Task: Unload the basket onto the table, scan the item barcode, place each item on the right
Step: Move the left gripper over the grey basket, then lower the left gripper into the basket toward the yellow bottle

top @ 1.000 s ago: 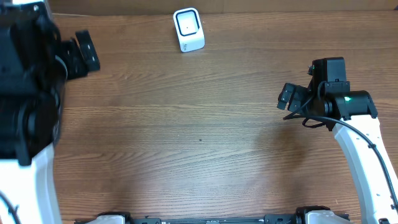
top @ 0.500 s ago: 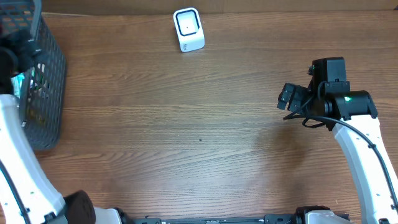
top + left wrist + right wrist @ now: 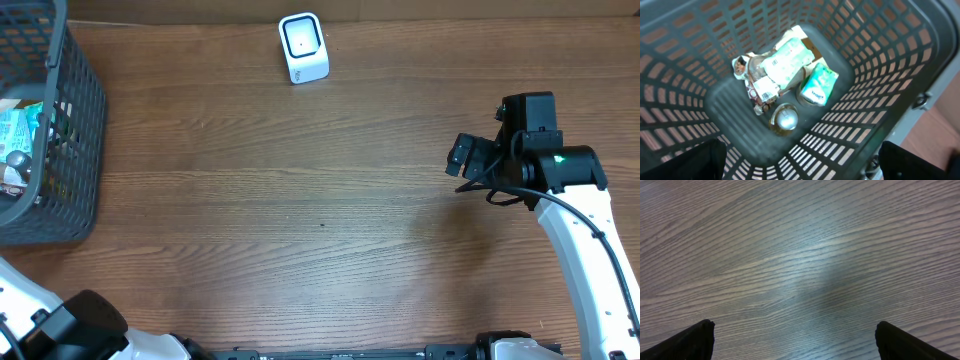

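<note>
A dark mesh basket (image 3: pixel 82 110) stands at the table's left edge with several items in it. In the left wrist view I look down into the basket (image 3: pixel 880 60): a white and green pouch (image 3: pixel 790 57), a teal packet (image 3: pixel 818 86), a round shiny lid (image 3: pixel 785 118) and a bottle with a barcode label (image 3: pixel 765 89). My left gripper (image 3: pixel 805 160) hangs open above them, touching nothing. The white barcode scanner (image 3: pixel 303 47) sits at the back centre. My right gripper (image 3: pixel 465 155) is open over bare wood (image 3: pixel 795 337).
The left arm (image 3: pixel 70 325) shows only in the lower left corner of the overhead view. The right arm (image 3: pixel 575 210) runs along the right side. The wooden table (image 3: pixel 320 220) lies between basket and right arm.
In the overhead view the left arm has swung off the top left and now shows at the lower left, uncovering the basket. The right arm has not moved.
</note>
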### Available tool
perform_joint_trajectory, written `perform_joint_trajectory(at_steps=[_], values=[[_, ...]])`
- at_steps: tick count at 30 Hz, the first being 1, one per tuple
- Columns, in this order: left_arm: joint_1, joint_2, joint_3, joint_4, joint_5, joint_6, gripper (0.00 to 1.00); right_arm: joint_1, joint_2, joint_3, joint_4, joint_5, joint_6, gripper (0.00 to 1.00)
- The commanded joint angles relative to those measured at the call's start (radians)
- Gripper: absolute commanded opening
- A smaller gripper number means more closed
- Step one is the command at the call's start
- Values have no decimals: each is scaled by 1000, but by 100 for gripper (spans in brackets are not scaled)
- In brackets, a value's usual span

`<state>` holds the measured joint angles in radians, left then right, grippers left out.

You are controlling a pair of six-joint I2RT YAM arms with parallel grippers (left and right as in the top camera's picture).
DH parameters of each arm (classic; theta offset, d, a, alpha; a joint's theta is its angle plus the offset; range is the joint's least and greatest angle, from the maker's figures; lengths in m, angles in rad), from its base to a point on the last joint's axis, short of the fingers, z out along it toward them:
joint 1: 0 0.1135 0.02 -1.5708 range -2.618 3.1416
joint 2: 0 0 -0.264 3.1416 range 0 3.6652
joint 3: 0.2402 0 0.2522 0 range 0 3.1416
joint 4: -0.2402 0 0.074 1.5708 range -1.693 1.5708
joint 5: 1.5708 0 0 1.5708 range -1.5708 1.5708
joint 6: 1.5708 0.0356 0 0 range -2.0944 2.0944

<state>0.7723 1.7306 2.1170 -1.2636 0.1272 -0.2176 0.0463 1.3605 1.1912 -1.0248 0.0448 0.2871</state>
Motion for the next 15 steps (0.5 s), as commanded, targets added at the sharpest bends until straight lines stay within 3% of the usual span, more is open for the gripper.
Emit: perform_joint_trajectory(at_steps=[1, 15], values=[[-6, 20, 12, 5, 17, 59, 100, -2, -6, 21, 2, 10, -6, 100], [-7, 27, 10, -27, -5, 61, 100, -2, -6, 21, 2, 10, -6, 100]])
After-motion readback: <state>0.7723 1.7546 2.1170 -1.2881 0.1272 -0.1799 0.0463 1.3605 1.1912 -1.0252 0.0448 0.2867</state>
